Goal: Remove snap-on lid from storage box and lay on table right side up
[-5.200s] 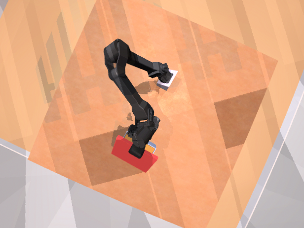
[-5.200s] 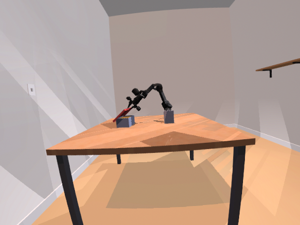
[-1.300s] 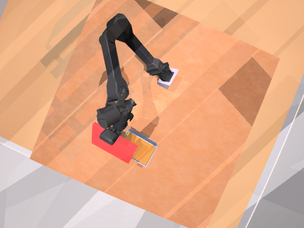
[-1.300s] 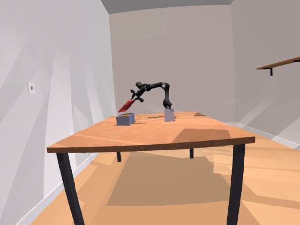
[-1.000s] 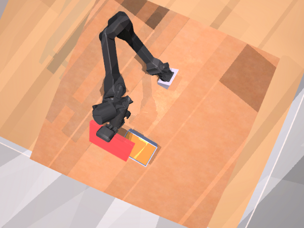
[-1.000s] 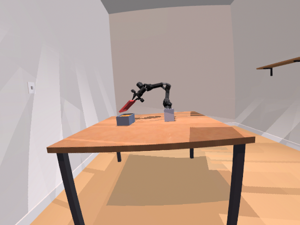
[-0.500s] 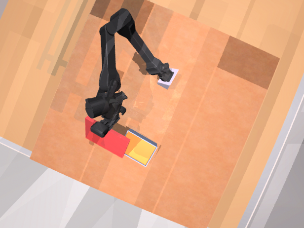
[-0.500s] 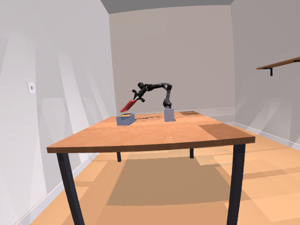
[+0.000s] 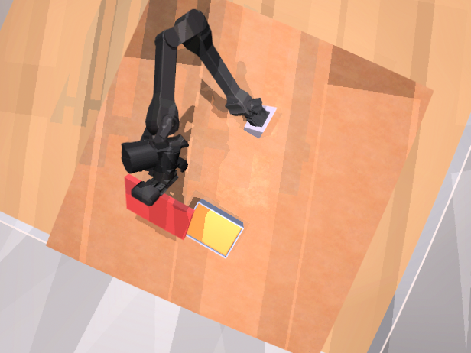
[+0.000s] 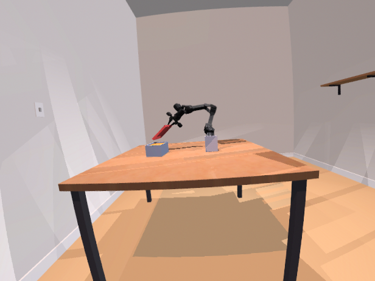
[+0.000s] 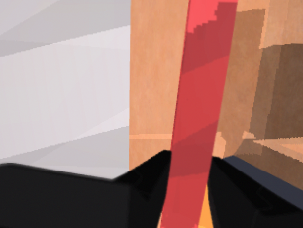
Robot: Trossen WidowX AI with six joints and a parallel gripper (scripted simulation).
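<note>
The red lid [image 9: 164,218] [image 10: 161,132] [image 11: 198,104] is off the box and in the air, steeply tilted. My gripper [image 9: 165,190] [image 10: 171,125] [image 11: 189,162] is shut on the lid's upper edge, one finger on each side. The blue-grey storage box [image 9: 222,214] [image 10: 154,151] stands open on the table [image 9: 344,191] [image 10: 198,170], its inside yellow-orange. In the top view the lid appears left of the box, with one corner overlapping the box's left edge. In the wrist view only the lid's narrow side shows, and the box is mostly hidden.
The arm's base stands on a pale block [image 9: 254,132] [image 10: 211,144], up and to the right of the box in the top view. The table's edge runs below the lid and box in that view. A wall shelf [image 10: 347,79] is far to the right in the exterior view.
</note>
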